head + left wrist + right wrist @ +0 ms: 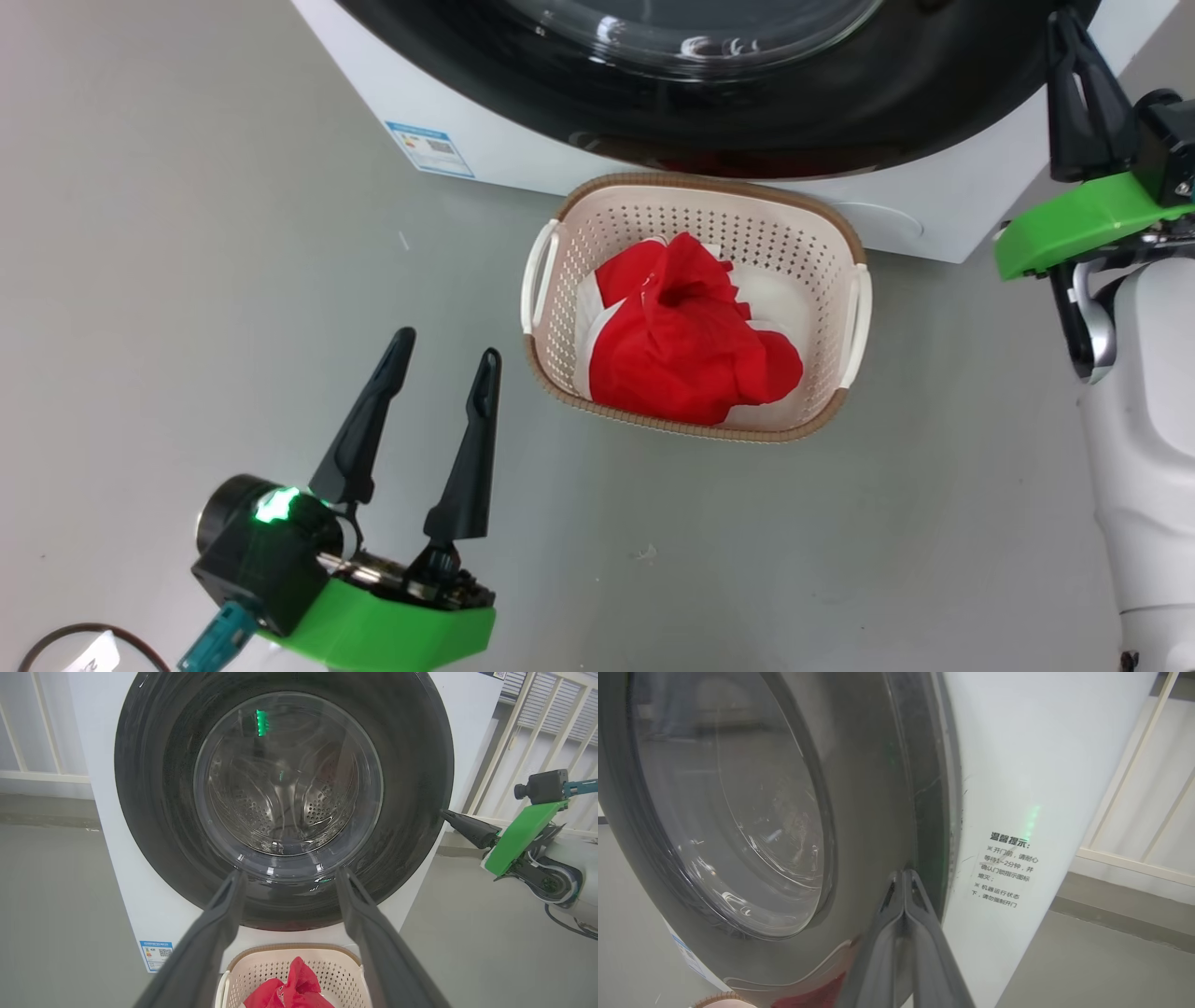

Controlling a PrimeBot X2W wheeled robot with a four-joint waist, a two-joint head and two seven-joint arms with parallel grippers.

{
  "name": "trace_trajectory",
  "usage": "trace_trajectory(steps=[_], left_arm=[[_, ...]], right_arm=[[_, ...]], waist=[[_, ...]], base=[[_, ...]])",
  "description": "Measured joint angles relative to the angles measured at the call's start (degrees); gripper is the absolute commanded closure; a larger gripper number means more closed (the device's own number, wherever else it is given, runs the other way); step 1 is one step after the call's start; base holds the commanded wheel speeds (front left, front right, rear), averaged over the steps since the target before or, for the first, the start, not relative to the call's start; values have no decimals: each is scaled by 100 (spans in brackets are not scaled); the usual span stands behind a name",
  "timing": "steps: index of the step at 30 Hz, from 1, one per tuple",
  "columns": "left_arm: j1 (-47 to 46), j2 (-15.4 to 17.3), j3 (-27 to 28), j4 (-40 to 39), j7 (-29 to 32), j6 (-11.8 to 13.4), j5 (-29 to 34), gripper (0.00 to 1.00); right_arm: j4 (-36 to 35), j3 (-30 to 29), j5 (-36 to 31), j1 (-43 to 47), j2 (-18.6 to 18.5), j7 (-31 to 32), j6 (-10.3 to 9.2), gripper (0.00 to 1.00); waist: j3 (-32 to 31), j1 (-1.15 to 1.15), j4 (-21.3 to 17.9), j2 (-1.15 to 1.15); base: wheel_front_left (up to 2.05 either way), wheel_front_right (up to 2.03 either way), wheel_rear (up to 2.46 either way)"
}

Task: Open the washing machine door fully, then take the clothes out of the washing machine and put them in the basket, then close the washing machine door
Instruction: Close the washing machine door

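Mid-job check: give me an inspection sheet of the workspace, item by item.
Surface: grey floor, faint scuffs.
Job's things: washing machine door looks shut against the washing machine; clothes lie in the basket in front of it.
Clutter: nothing seen.
Tools: left tool open, over the floor beside the basket; right tool shut, tips at the edge of the door's rim.
Cables: dark cable looped at the head view's lower left.
Surroundings: white railing beside the machine.
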Motion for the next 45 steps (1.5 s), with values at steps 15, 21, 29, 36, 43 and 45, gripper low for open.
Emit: trace_trajectory(steps=[15,21,29,36,43,45], left_arm=[[-12,-1,-47,-76,-1,-16,-47,0],[-12,-1,-43,-77,0,-21,-47,0],[-11,-1,-34,18,0,-32,-58,0],[-8,-1,-24,223,-1,-69,-259,0],[-7,0,56,433,0,-68,-344,0],[-4,-1,111,459,0,-68,-363,0]], right_arm=[[363,-344,-159,-301,-58,-2,51,100],[378,-444,-312,-319,-58,-2,51,100],[336,-454,-264,-314,-15,-1,40,100],[318,79,144,73,107,-1,40,64],[127,495,416,595,177,0,40,0],[-42,552,524,791,203,0,40,0]], waist=[[5,0,242,0],[-24,0,255,0],[-141,0,156,0],[-285,0,-75,0],[-437,0,-381,0],[-496,0,-501,0]], base=[[0,0,0],[0,0,0],[0,0,0],[0,0,0],[0,0,0],[0,0,0]])
